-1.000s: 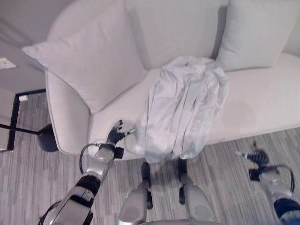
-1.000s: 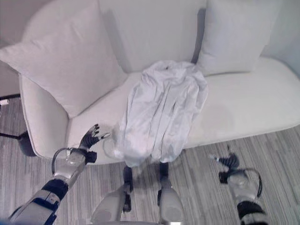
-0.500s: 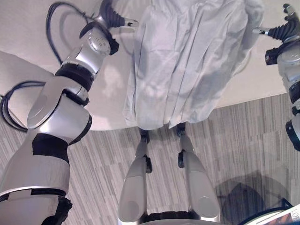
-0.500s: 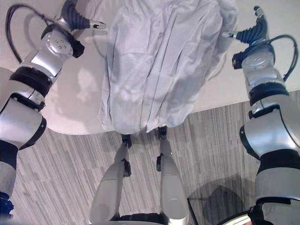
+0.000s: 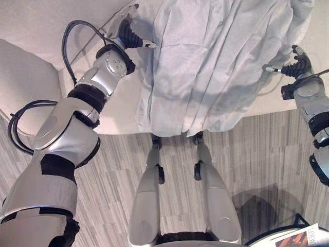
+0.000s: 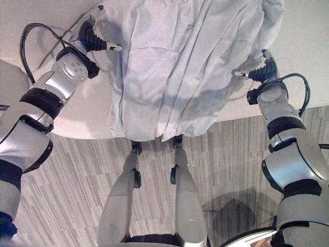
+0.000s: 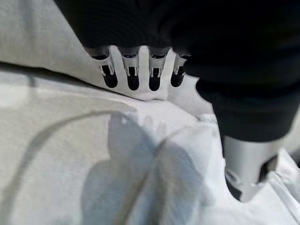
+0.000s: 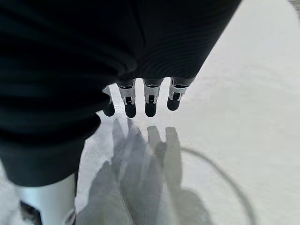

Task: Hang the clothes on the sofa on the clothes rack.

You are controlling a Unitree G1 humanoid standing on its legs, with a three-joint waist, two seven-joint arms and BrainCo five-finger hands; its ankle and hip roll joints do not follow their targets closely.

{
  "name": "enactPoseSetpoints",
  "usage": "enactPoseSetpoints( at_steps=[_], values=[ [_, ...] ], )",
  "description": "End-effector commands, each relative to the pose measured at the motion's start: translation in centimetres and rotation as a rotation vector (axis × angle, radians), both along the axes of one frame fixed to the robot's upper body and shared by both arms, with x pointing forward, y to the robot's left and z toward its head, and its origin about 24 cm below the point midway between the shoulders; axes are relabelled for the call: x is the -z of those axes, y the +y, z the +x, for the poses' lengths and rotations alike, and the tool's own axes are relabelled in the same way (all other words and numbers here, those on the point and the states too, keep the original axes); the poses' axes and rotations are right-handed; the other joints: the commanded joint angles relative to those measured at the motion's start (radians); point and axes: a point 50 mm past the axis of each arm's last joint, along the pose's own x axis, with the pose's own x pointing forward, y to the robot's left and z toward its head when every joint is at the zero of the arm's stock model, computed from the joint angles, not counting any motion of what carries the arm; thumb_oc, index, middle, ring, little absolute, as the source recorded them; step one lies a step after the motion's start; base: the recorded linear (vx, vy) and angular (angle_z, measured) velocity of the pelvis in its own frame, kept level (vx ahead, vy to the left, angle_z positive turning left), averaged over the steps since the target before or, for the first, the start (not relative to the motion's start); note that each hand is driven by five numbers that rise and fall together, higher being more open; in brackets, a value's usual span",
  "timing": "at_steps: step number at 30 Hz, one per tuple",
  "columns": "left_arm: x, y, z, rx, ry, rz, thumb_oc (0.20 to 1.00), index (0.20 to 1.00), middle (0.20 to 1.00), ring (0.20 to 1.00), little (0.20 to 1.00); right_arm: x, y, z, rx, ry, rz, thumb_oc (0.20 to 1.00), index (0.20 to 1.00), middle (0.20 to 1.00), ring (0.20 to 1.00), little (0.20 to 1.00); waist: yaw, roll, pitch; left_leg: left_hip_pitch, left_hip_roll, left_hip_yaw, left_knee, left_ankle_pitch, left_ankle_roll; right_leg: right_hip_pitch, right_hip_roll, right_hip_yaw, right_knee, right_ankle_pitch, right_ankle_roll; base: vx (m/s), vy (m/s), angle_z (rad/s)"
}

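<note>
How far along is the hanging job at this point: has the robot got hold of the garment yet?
Nothing is done yet: the white garment lies draped over the sofa seat edge. In hand: the left hand and right hand are positioned at either side of it, fingers straight, gripping nothing; the wrist views show each hand's fingers open above fabric or cushion. Left: grasping, lifting and hanging it on a rack.

One white garment lies on one sofa, between the two robot hands. The left robot hand and the right robot hand are at its two sides.
</note>
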Motion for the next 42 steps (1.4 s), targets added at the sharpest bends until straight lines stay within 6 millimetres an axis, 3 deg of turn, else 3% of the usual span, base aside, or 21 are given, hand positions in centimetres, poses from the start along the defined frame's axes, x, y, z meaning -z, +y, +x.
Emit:
enactPoseSetpoints(
  at_steps=[1, 11, 15, 20, 26, 32, 42],
  values=[
    [-2.0, 1.4, -0.3, -0.066, -0.073, 0.04, 1.0, 1.0, 1.0, 1.0, 1.0, -2.1, -1.0, -0.3, 0.04, -0.085, 0.052, 1.0, 1.0, 1.0, 1.0, 1.0, -0.001, -0.026, -0.025, 0.007, -0.009, -0.038, -0.018, -0.037, -0.031, -0.01, -0.03, 0.046, 0.002, -0.033, 0.144, 0.01, -0.004, 0.07],
    [-5.4, 2.0, -0.8, -0.123, -0.141, 0.127, 1.0, 1.0, 1.0, 1.0, 1.0, -4.4, 0.9, 0.4, -0.029, -0.169, 0.066, 1.0, 1.0, 1.0, 1.0, 1.0, -0.029, -0.043, -0.025, -0.098, -0.008, -0.042, 0.035, -0.048, -0.029, -0.087, -0.035, 0.053, 0.002, -0.023, 0.143, 0.0, 0.0, 0.0],
    [-8.3, 3.1, -1.9, -0.172, -0.242, 0.136, 1.0, 1.0, 1.0, 1.0, 1.0, -6.4, 2.2, 0.4, -0.104, -0.263, 0.063, 1.0, 1.0, 1.0, 1.0, 1.0, -0.045, -0.051, -0.025, -0.133, -0.007, -0.049, 0.06, -0.058, -0.028, -0.113, -0.034, 0.062, 0.002, -0.017, 0.144, 0.0, -0.003, -0.02],
    [-10.3, 4.2, -2.7, -0.226, -0.291, 0.134, 1.0, 1.0, 1.0, 1.0, 1.0, -8.0, 3.8, 0.4, -0.176, -0.325, 0.061, 1.0, 1.0, 1.0, 1.0, 1.0, -0.058, -0.054, -0.025, -0.148, -0.007, -0.05, 0.065, -0.063, -0.029, -0.132, -0.032, 0.064, 0.002, -0.016, 0.142, 0.0, 0.004, -0.05],
    [-10.9, 4.7, -3.0, -0.24, -0.323, 0.116, 1.0, 1.0, 1.0, 1.0, 1.0, -9.2, 5.1, 0.3, -0.219, -0.395, 0.081, 1.0, 1.0, 1.0, 1.0, 1.0, -0.065, -0.055, -0.025, -0.16, -0.006, -0.052, 0.071, -0.067, -0.029, -0.145, -0.033, 0.063, 0.002, -0.016, 0.142, 0.0, 0.002, -0.01],
    [-10.6, 3.0, -2.8, -0.19, -0.346, 0.088, 1.0, 1.0, 1.0, 1.0, 1.0, -9.9, 5.6, 0.5, -0.2, -0.445, 0.137, 1.0, 1.0, 1.0, 1.0, 1.0, -0.057, -0.042, -0.025, -0.152, -0.006, -0.057, 0.069, -0.078, -0.027, -0.138, -0.033, 0.062, 0.002, -0.023, 0.138, 0.0, 0.0, 0.0],
    [-10.8, 1.8, -2.5, -0.152, -0.332, 0.049, 1.0, 1.0, 1.0, 1.0, 1.0, -9.8, 9.7, 1.9, -0.296, -0.383, 0.152, 1.0, 1.0, 1.0, 1.0, 1.0, -0.05, -0.04, -0.025, -0.155, -0.014, -0.059, 0.066, -0.072, -0.027, -0.142, -0.036, 0.058, 0.002, -0.017, 0.135, 0.0, 0.0, 0.0]
  ],
)
